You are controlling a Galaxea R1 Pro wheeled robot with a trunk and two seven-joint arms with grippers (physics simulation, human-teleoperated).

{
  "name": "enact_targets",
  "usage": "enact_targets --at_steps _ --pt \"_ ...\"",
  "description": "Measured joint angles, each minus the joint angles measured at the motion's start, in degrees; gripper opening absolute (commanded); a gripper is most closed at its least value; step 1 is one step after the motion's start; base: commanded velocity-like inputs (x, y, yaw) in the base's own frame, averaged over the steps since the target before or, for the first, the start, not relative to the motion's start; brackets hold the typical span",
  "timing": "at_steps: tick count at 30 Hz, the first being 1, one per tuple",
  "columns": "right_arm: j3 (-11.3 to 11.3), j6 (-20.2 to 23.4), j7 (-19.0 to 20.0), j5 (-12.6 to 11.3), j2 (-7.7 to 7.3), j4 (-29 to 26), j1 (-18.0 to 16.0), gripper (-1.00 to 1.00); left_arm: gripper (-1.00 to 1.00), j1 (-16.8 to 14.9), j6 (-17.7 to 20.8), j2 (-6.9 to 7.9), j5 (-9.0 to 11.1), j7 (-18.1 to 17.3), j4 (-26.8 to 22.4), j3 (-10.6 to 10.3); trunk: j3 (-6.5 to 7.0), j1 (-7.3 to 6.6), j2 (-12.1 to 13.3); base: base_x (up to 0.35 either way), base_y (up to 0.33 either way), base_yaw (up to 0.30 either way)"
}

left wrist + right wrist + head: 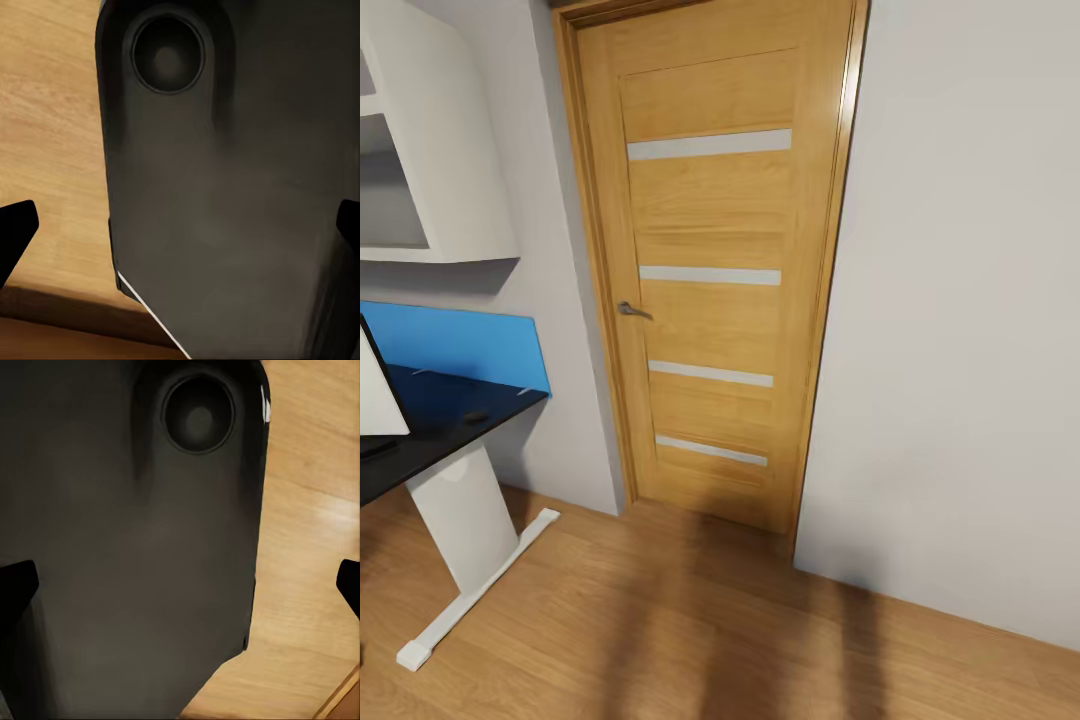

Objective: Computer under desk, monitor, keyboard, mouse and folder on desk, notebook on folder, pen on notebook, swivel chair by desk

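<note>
In the head view the right end of the desk point(455, 438) shows at the left, with a glossy black top, a white leg and a blue back panel point(460, 345). The monitor point(375, 392) stands on it at the picture's left edge, white back toward me. A small dark oval, apparently the mouse point(476, 415), lies on the desktop near the end. My left gripper point(180, 229) and right gripper point(180, 585) are both open, black fingertips far apart with nothing between them, each hanging over the wood floor beside my own dark body.
An oak door point(710, 260) with frosted strips is shut straight ahead. A white wall shelf point(445, 150) hangs above the desk. The desk's white foot point(475, 590) reaches out over the light wood floor point(690, 640). Grey walls stand on both sides of the door.
</note>
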Motion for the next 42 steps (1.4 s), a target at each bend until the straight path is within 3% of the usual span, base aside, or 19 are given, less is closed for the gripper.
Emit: enact_targets --at_steps 3,28,33,42 --pt "-0.23 -0.05 -0.07 -0.23 0.24 -0.17 -0.19 1.00 1.00 0.28 -0.08 0.51 0.06 -0.08 0.00 0.01 0.02 0.00 0.01 0.000 0.000 0.000" --pt "-0.23 -0.03 -0.05 -0.23 0.22 -0.17 -0.23 1.00 1.00 0.28 -0.08 0.52 0.07 -0.08 0.00 0.00 0.02 0.00 0.01 0.000 0.000 0.000" --pt "-0.07 0.12 0.04 0.21 0.05 -1.06 -1.87 1.00 1.00 1.15 -0.08 2.07 0.38 0.03 -0.05 0.04 0.02 0.01 0.01 0.000 0.000 0.000" --pt "0.22 -0.04 0.15 0.32 -0.07 -1.54 -2.97 1.00 1.00 1.55 -0.08 2.67 0.64 0.15 -0.08 -0.05 0.02 0.00 0.01 0.000 0.000 0.000"
